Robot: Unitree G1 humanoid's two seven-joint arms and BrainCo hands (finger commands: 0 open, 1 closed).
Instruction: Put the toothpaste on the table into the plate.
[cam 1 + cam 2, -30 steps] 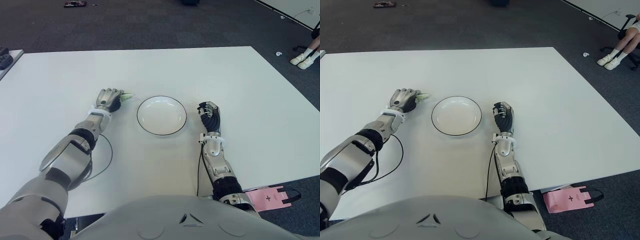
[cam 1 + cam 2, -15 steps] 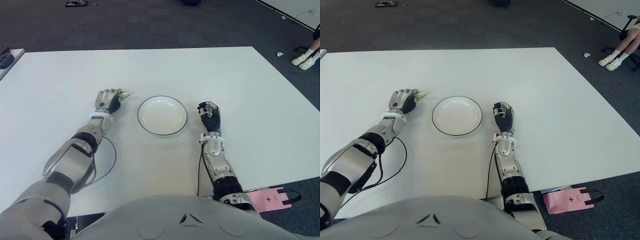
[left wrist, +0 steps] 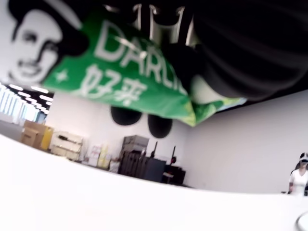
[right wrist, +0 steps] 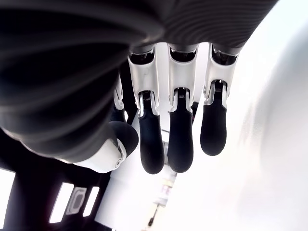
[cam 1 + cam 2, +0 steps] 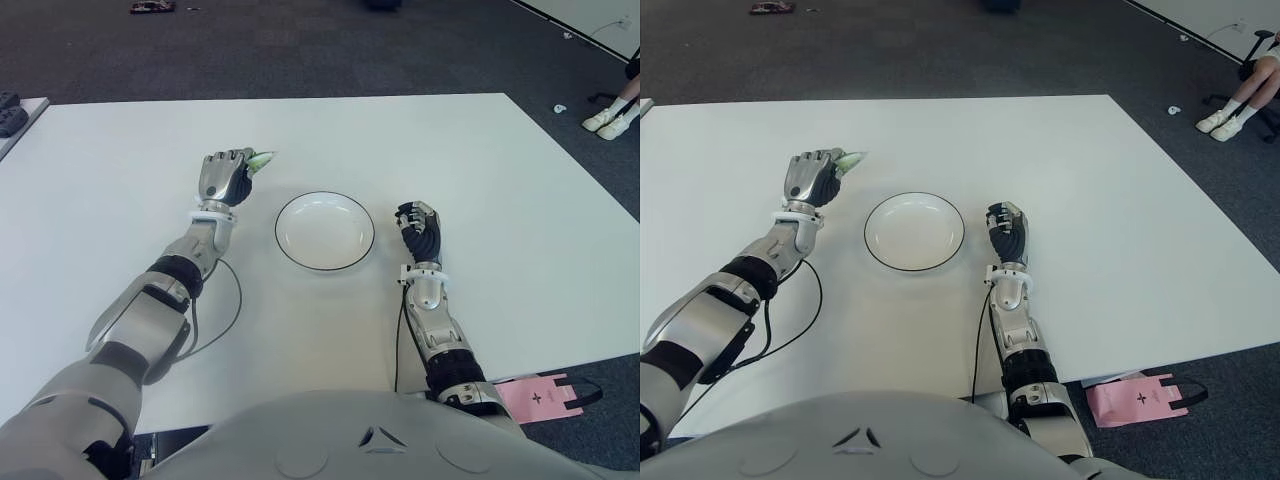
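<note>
The left hand [image 5: 224, 176] has its fingers curled around the one toothpaste tube [image 5: 260, 159], grasping it above the white counter [image 5: 480, 170], to the left of the plate [image 5: 324, 231] and a little farther from the robot than the plate's far rim. Most of the tube is buried in the fist; only a pale green end sticks out past the fingers on the side toward the plate. Its long axis runs roughly across the counter, the visible end pointing toward the robot's right and slightly away from the robot. In the left wrist view the tube [image 3: 120, 72] fills the frame from close by: green packaging with white lettering and a printed portrait, pressed under the dark fingers [image 3: 240, 53], with the counter well below it.

There is one plate, round, white with a thin dark rim, holding nothing. It lies on the counter between the two hands, well apart from the tube.

The right hand [image 5: 419, 230] shows just to the right of the plate, fingers curled inward and holding nothing; its wrist view shows three dark fingertips [image 4: 180, 144] bent toward the palm.

One pink bag [image 5: 545, 393] lies on the floor beyond the counter's near right edge.
</note>
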